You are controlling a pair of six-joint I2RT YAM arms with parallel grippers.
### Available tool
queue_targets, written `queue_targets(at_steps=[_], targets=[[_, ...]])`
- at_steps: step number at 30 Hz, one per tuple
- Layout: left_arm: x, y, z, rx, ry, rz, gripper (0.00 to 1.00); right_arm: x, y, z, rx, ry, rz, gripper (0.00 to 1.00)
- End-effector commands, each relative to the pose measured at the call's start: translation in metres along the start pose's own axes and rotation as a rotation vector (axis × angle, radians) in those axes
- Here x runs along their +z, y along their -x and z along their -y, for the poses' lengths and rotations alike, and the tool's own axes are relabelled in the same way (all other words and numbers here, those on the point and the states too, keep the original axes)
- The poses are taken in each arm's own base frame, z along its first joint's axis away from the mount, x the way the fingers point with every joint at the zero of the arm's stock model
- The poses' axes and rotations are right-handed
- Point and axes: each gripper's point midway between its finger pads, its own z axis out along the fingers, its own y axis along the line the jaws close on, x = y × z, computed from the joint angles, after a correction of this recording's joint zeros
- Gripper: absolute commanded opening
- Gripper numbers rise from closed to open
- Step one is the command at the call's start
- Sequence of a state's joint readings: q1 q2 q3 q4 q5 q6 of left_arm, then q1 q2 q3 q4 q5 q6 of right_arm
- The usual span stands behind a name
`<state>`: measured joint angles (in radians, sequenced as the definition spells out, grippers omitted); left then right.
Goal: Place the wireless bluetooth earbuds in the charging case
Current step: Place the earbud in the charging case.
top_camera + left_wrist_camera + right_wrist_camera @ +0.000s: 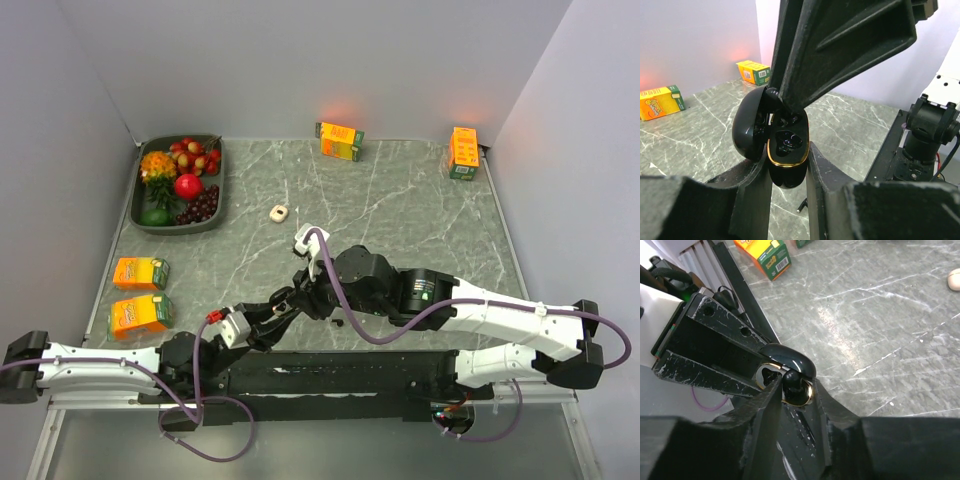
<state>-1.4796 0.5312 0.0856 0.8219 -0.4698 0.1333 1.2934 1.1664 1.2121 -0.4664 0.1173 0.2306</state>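
- Top: left gripper [280, 308] and right gripper [296, 297] meet near the table's [400, 200] front edge; other black earbud [279, 212] lies close by.
- Left wrist: left gripper clamped on case [787, 167], lid open leftward.
- Right wrist: right gripper pinches black earbud [792, 382] at the case's gold rim.

case [786, 175] blk, gold rim | earbud [792, 382] blk | table [400, 200] grey marble, wht veins | cartons [140, 273] orange
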Motion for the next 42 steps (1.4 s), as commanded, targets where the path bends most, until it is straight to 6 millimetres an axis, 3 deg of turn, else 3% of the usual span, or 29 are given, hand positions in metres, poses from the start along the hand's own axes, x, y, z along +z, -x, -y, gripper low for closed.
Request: queue_targets(at_steps=[1, 5, 14, 21, 27, 33, 36, 37, 40, 42], targets=[[0.005, 0.031, 0.002, -0.065, -0.004, 0.084, 0.01, -0.01, 0.023, -0.008, -0.021, 0.038, 0.072, 0.31], [0.004, 0.033, 0.004, -0.068, -0.02, 0.091, 0.01, -0.013, 0.02, -0.009, -0.04, 0.057, 0.076, 0.21], [0.002, 0.037, 0.008, -0.068, -0.052, 0.114, 0.01, -0.022, 0.014, -0.024, -0.123, 0.174, 0.088, 0.1], [0.0, 0.045, 0.012, -0.073, -0.084, 0.148, 0.01, -0.033, 0.004, -0.038, -0.209, 0.291, 0.087, 0.04], [-0.002, 0.049, 0.014, -0.071, -0.097, 0.167, 0.01, -0.04, -0.001, -0.038, -0.284, 0.326, 0.075, 0.04], [-0.002, 0.051, 0.015, -0.075, -0.106, 0.174, 0.01, -0.042, -0.008, -0.033, -0.31, 0.325, 0.038, 0.11], [-0.002, 0.049, 0.015, -0.075, -0.102, 0.167, 0.01, -0.046, -0.003, -0.031, -0.302, 0.314, 0.062, 0.19], [-0.002, 0.049, 0.015, -0.076, -0.102, 0.166, 0.01, -0.047, 0.0, -0.029, -0.297, 0.302, 0.075, 0.29], [-0.001, 0.046, 0.013, -0.078, -0.09, 0.152, 0.01, -0.054, 0.015, -0.03, -0.258, 0.285, 0.138, 0.45], [0.0, 0.045, 0.012, -0.077, -0.081, 0.146, 0.01, -0.055, 0.023, -0.027, -0.227, 0.257, 0.155, 0.5]])
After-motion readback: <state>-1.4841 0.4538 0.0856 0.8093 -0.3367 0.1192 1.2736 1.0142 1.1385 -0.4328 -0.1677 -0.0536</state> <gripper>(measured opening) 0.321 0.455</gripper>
